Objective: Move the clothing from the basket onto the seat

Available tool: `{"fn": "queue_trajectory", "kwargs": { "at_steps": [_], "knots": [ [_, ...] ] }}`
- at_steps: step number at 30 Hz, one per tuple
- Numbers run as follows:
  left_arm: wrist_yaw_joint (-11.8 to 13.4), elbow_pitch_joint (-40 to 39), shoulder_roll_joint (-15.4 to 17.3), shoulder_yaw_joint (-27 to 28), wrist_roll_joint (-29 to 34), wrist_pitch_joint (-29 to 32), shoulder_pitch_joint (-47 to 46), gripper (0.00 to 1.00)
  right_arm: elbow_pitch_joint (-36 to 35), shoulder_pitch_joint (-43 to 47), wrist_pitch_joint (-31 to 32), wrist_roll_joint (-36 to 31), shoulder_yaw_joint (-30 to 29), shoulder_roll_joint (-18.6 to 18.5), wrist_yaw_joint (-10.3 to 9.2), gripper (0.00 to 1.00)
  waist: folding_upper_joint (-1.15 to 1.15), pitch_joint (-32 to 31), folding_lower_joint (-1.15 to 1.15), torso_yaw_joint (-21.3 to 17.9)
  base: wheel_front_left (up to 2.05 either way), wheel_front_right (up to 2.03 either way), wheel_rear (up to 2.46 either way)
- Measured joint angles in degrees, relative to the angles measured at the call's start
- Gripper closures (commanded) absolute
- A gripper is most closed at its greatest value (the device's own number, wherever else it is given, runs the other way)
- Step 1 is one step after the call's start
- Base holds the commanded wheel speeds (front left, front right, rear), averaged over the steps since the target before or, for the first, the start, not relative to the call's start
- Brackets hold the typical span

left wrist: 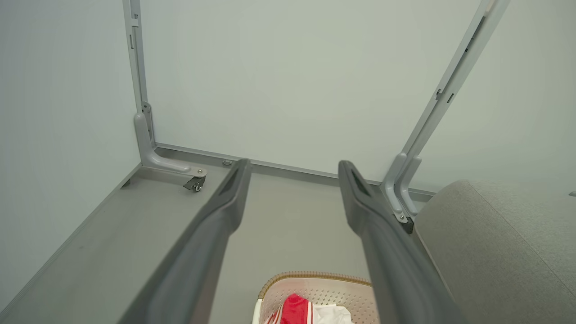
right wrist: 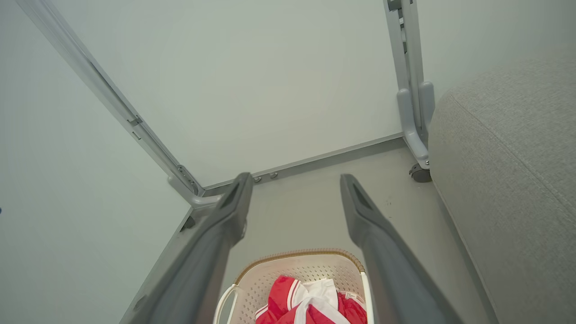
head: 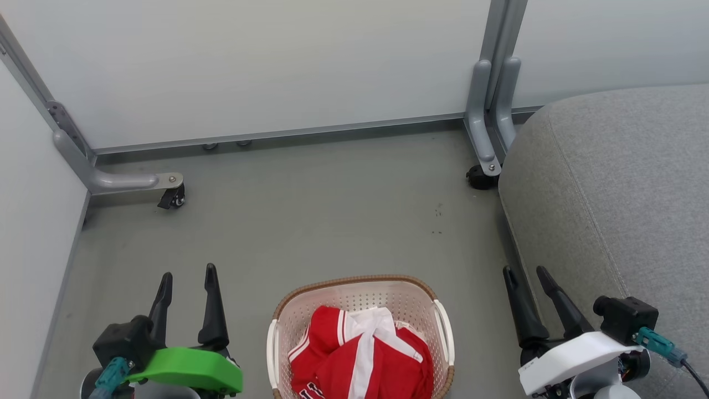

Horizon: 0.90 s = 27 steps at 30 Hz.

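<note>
**Both pincers empty, clothes in the basket: where the pick could fail**

My left pincer (head: 188, 272) sat low left with its fingers spread wide, holding nothing, well apart from the laundry basket (head: 354, 280). Coming in from that side, I judged it could knock the white side handle (head: 271, 349). That could shove the light basket across the grey floor (head: 310, 221), since nothing braced it.

Middle: the red sports clothing (head: 360, 363) lay bunched inside the basket, white stripes up, number print at the bottom edge. It looked like tangled pieces, and I couldn't tell where one ended. A shallow pinch could take one fold and slip. A deep one could catch a fingertip in the perforated wall and lift the basket too. A dangling sleeve might snag the woven-look rim on the way out.

My right pincer (head: 524, 271) was also spread wide and empty, between the basket and the grey seat cushion (head: 620, 194), just beside the cushion's front edge. A swing right could clip that edge. The cushion top looked higher than the basket, so a low carry could drag cloth onto the floor.
</note>
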Motion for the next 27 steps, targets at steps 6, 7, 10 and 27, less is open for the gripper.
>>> {"fn": "queue_trajectory", "kwargs": {
  "at_steps": [6, 7, 10, 27],
  "knots": [
    [-1.1, 0.6, -0.8, 1.2, 3.8, -0.9, 0.7, 0.00, -0.3, 0.1, -0.8, -3.3, 0.5, -0.3, 0.00, 0.00, 0.00, -0.1, 0.00, 0.0, 0.00, 0.00, 0.00],
    [-1.4, 0.6, -1.0, 1.4, 4.4, -0.9, 0.8, 0.00, -0.4, 0.2, -0.9, -3.9, 0.5, -0.3, 0.00, 0.00, 0.00, -0.1, 0.00, 0.0, 0.00, 0.00, 0.00],
    [-1.9, 0.7, -1.4, 1.6, 6.5, -1.4, 1.1, 0.00, -0.5, 0.4, -1.4, -5.4, 0.6, -0.4, 0.00, 0.00, 0.00, -0.1, 0.00, -0.1, 0.00, 0.00, 0.00],
    [-4.7, 0.8, -2.9, 3.0, 15.3, -3.4, 2.3, 0.00, -0.7, 0.8, -3.5, -12.9, 0.9, -0.1, 0.01, 0.00, 0.00, -0.4, 0.00, -0.3, 0.00, 0.00, 0.00]
  ]
}}
